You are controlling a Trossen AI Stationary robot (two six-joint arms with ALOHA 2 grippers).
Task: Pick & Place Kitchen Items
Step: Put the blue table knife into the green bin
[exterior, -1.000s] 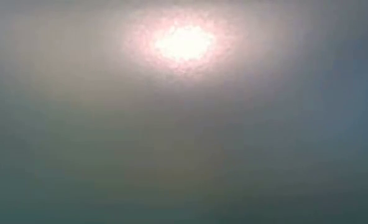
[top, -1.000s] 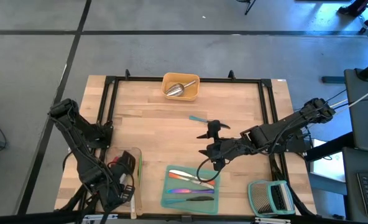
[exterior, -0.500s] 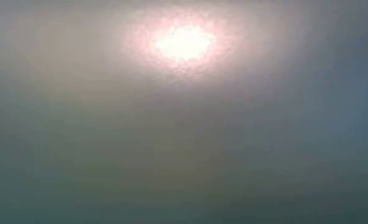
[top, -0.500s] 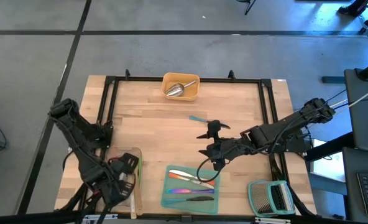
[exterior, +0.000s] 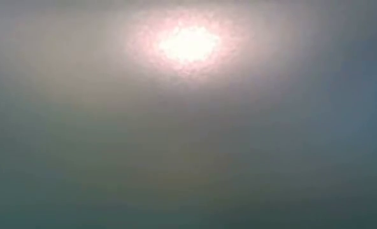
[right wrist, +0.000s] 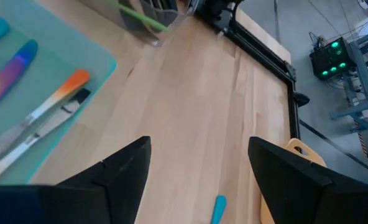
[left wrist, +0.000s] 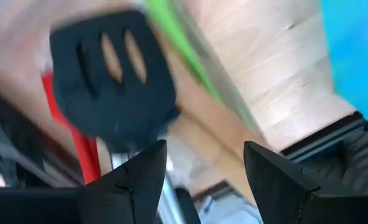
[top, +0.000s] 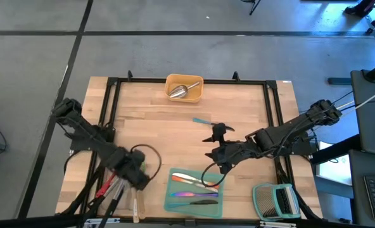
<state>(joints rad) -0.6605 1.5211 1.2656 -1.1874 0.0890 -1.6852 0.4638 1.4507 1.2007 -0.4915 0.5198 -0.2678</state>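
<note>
My left gripper (top: 139,176) hangs open, pointing down, at the clear tray's (top: 134,202) right rim; nothing sits between its fingers (left wrist: 202,149). Under it in the left wrist view lie a black slotted turner (left wrist: 109,81), a red handle (left wrist: 78,140) and a green handle (left wrist: 190,56). My right gripper (top: 214,144) stays open above the table's middle, holding nothing (right wrist: 199,146). A blue-handled tool (top: 202,120) lies flat on the wood. The yellow tray (top: 184,88) holds a steel scoop (top: 180,90). Iridescent cutlery (top: 190,183) lies in the teal tray (top: 168,202).
A green-framed slatted rack (top: 276,201) stands at the near right corner. A black frame (top: 111,114) runs around the tabletop. Bare wood (top: 156,133) lies between the trays. The low view shows only a bright blur.
My left gripper has swung toward the table's right edge, from over the clear tray's middle to its right rim, rolling about its own axis as it went. The red and black handles in the tray now show uncovered. My right arm has kept still.
</note>
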